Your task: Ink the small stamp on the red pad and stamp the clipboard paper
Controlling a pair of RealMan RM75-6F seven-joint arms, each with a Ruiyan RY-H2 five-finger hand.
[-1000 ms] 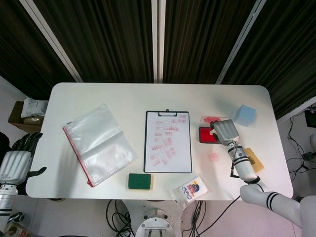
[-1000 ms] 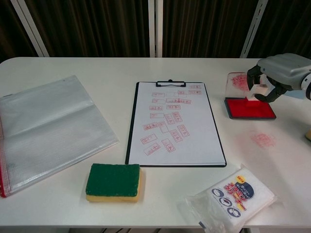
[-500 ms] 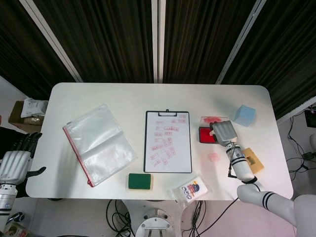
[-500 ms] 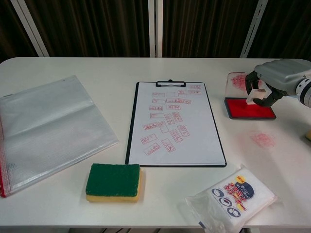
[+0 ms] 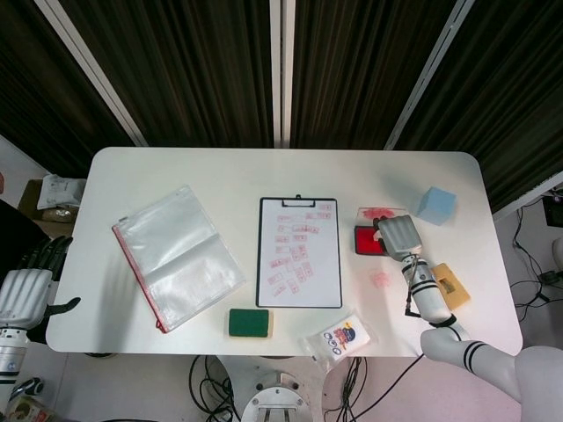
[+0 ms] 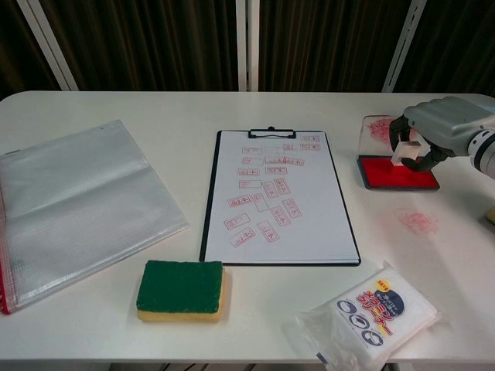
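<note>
Sponge (image 6: 180, 289) before clipboard (image 6: 278, 196)

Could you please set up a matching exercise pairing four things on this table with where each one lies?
Things:
1. green sponge
2. red ink pad
3. clear zip pouch
4. small stamp

Places:
A. pinched in the right hand, over the pad
B. at the table's left side, left of the clipboard
C. right of the clipboard, under the right hand
D. near the table's front edge, just below the clipboard's bottom left corner

Pairs: 1-D, 2-C, 3-B, 4-A
</note>
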